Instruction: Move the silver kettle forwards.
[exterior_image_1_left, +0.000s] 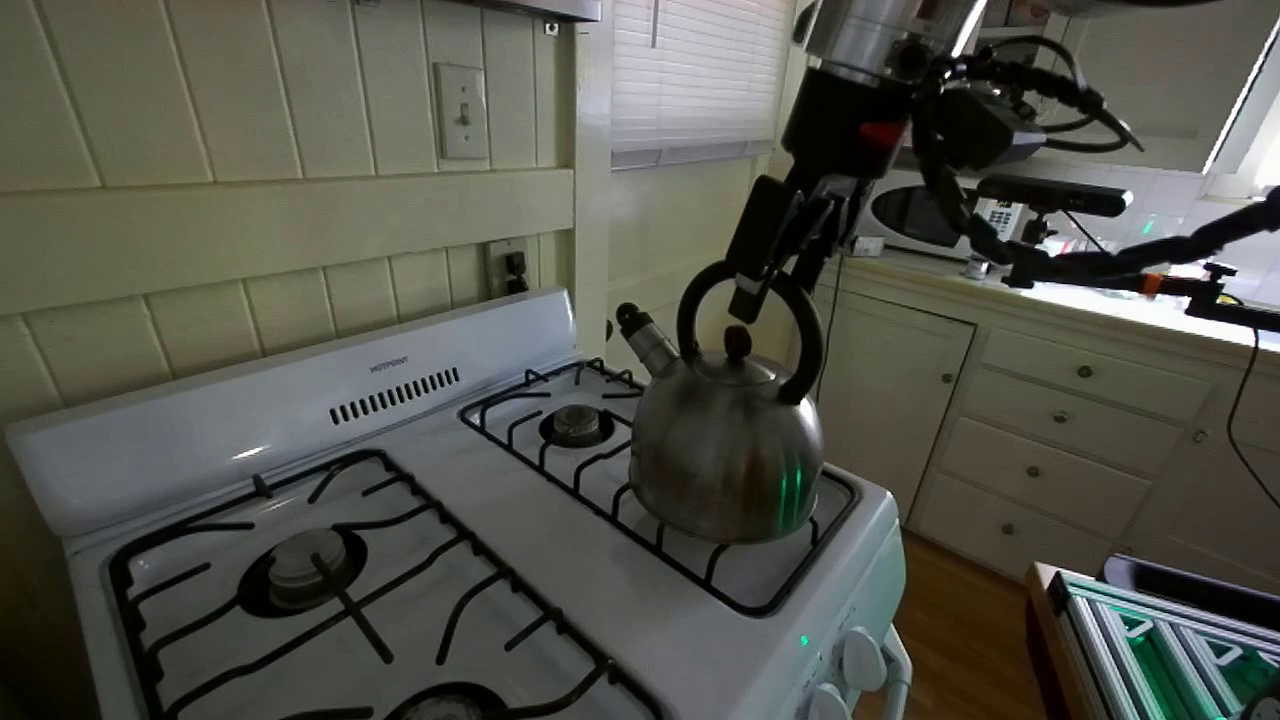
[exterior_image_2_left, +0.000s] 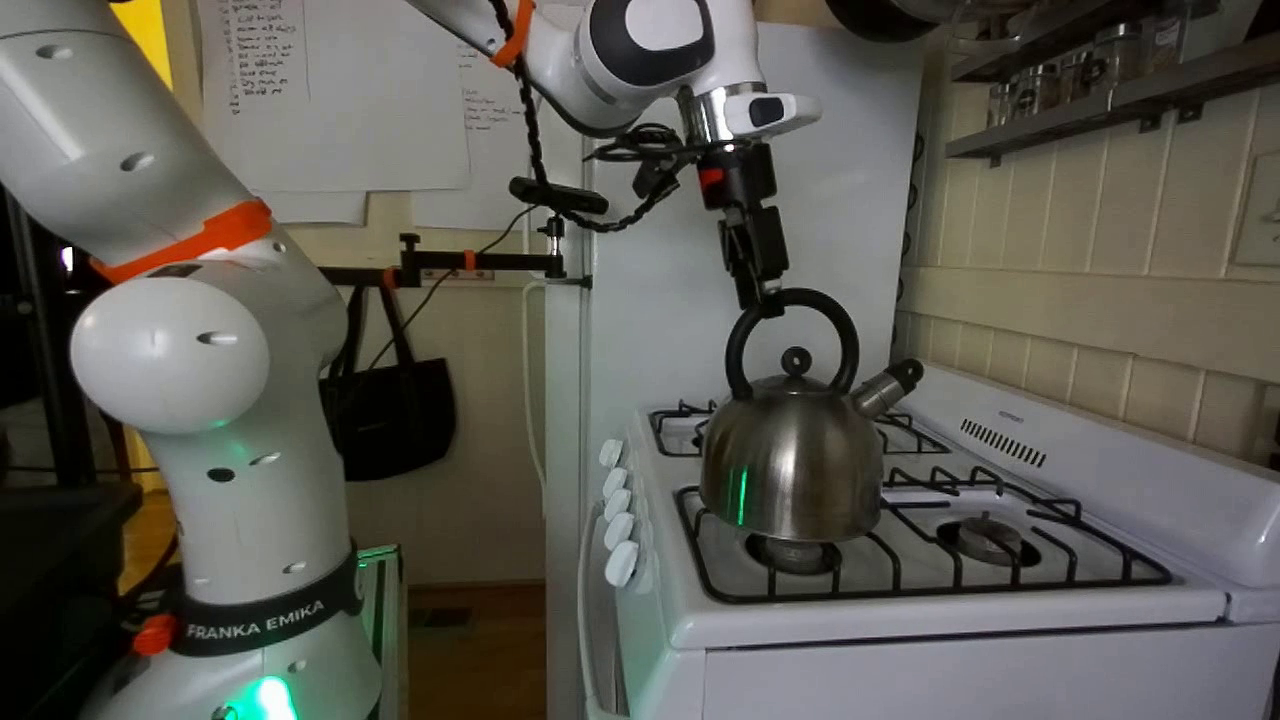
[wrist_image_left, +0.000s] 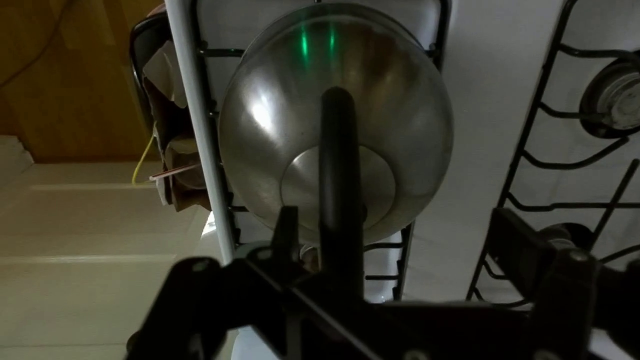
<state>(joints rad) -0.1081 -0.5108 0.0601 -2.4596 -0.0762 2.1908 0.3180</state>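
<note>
The silver kettle (exterior_image_1_left: 728, 450) stands upright on a front burner grate of the white stove, and it shows in both exterior views (exterior_image_2_left: 790, 465). Its spout points toward the stove's back panel. In the wrist view the kettle (wrist_image_left: 405, 115) lies below the jaws, its spout hidden behind the handle and gripper. My gripper (exterior_image_1_left: 778, 288) is at the top of the black loop handle (exterior_image_1_left: 812, 335), also in an exterior view (exterior_image_2_left: 765, 292). In the wrist view my gripper (wrist_image_left: 400, 220) is open, fingers wide apart on either side of the handle, which is nearer the left finger. It is not clamped.
The white stove (exterior_image_1_left: 560, 545) has black grates (exterior_image_1_left: 440, 520) around the kettle. Its back panel (exterior_image_1_left: 300, 400) rises along the wall. Stove knobs (exterior_image_2_left: 620, 562) line the front. A tall white panel (exterior_image_2_left: 650, 330) stands beside the stove. Cabinets with drawers (exterior_image_1_left: 1080, 420) stand beyond.
</note>
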